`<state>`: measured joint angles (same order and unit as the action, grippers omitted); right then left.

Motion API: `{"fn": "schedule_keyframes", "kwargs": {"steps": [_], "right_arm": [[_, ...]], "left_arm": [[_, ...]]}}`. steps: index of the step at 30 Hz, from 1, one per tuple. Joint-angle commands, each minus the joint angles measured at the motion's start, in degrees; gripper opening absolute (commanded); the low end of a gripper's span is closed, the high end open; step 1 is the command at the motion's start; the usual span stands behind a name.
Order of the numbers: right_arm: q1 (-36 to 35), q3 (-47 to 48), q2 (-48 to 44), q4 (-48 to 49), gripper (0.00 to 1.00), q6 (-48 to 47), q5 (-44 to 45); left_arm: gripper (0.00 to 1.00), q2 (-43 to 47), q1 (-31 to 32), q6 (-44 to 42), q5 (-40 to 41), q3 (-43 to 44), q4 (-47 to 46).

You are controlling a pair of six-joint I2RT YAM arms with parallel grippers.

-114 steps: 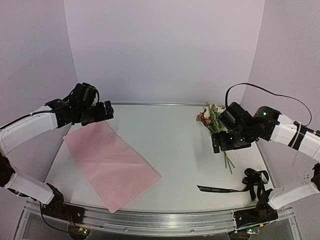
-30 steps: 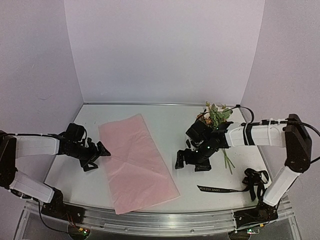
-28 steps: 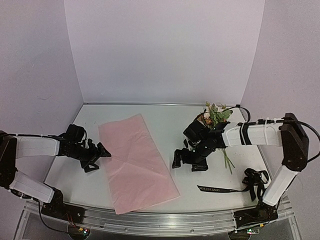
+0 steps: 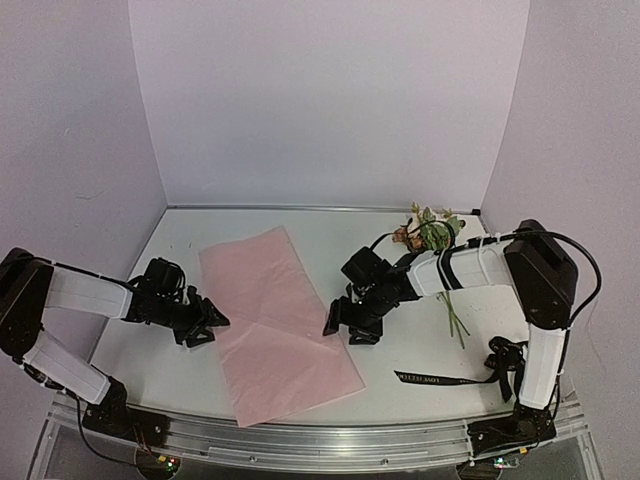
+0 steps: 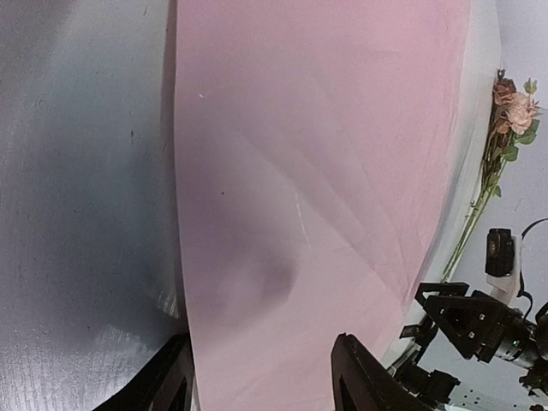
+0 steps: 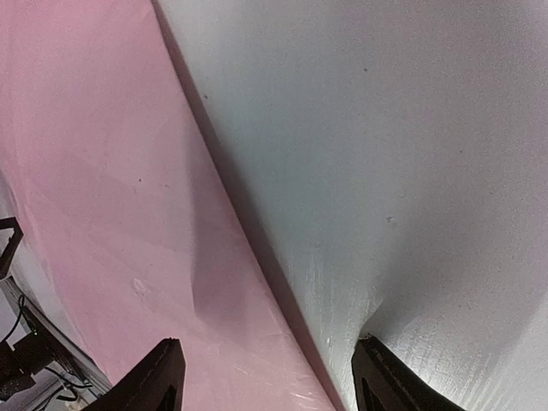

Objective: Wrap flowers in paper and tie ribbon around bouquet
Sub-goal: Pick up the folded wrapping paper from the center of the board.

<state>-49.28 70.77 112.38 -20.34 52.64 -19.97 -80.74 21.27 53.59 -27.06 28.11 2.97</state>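
Observation:
The pale-pink paper (image 4: 272, 318) lies flat on the table, running from back left to front right. My left gripper (image 4: 212, 326) is low at its left edge. In the left wrist view the left gripper (image 5: 267, 387) is open, with one finger off the sheet and the other over the paper (image 5: 325, 171). My right gripper (image 4: 338, 322) is low at the sheet's right edge. Seen from the right wrist, the right gripper (image 6: 270, 385) is open astride that edge of the paper (image 6: 103, 197). The flowers (image 4: 430, 235) lie at the back right, untouched. The black ribbon (image 4: 455, 378) lies front right.
The ribbon's bunched end (image 4: 510, 358) sits by the right arm's base. Flower stems (image 4: 455, 322) trail toward the front under my right arm. Bare grey table (image 6: 385, 154) lies right of the paper. Walls enclose the back and sides.
Both grippers have moved inward to the paper's opposite edges, and both sets of jaws have narrowed. Since the earliest frame the paper has shifted toward the middle.

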Motion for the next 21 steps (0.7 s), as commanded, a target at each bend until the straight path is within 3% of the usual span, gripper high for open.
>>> {"fn": "schedule_keyframes", "kwargs": {"steps": [1, 7, 12, 18, 21], "right_arm": [[-0.22, 1.58, 1.96, 0.31, 0.66, 0.8, -0.33], [-0.28, 2.0, 2.55, 0.32, 0.64, 1.06, -0.63], [-0.22, 2.59, 3.2, 0.41, 0.63, 1.47, -0.96], [-0.21, 3.29, 3.86, 0.41, 0.63, 1.85, -1.4], [-0.21, 3.32, 3.9, 0.4, 0.63, 1.86, -1.38]], "left_arm": [[0.5, 1.74, 0.44, 1.84, -0.38, 0.1, -2.57], [0.33, 6.3, 0.44, 2.4, -1.0, 2.7, -1.17], [0.25, 6.76, 0.47, 1.69, -1.27, 4.07, -0.47], [0.22, 5.65, 0.44, 1.52, -2.25, 3.49, -1.99], [0.28, 4.76, 0.48, 0.96, -1.03, 2.99, -1.44]]}}
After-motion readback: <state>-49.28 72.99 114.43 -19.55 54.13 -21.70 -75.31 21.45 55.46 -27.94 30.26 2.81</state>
